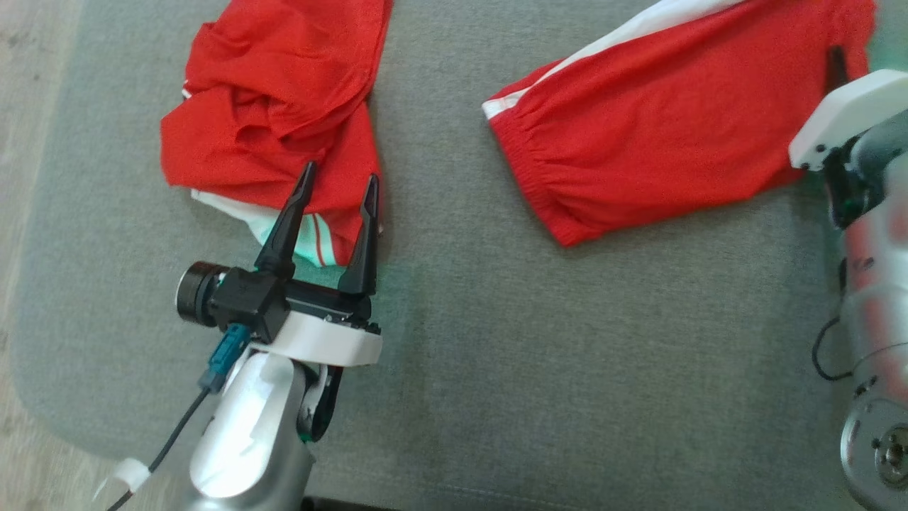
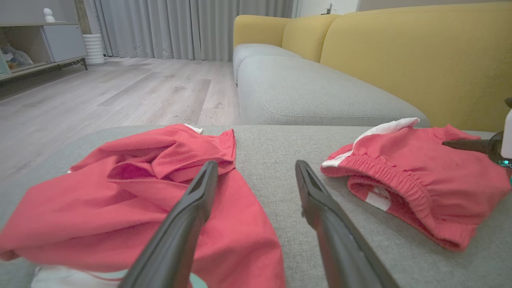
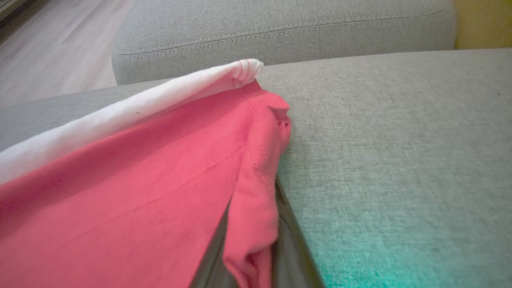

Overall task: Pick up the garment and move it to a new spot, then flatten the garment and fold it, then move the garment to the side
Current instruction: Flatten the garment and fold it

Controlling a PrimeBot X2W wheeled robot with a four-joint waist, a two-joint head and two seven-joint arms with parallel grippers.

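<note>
The red shorts (image 1: 674, 121), edged with a white stripe, are laid out at the far right of the grey cushion (image 1: 496, 369). A fold at their right edge is pinched by the right tool (image 3: 256, 240), whose fingers appear clamped together on the cloth, though the tips are hidden by it. A crumpled red garment (image 1: 269, 106) is seen at the cushion's far left. The left tool (image 1: 341, 174) is held over that garment's near edge, fingers spread wide apart.

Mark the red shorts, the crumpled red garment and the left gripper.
red shorts (image 1: 660, 135), head view, middle of the red fabric.
crumpled red garment (image 1: 277, 92), head view, bunched upper folds.
left gripper (image 1: 341, 173), head view, midway between its fingertips.
</note>
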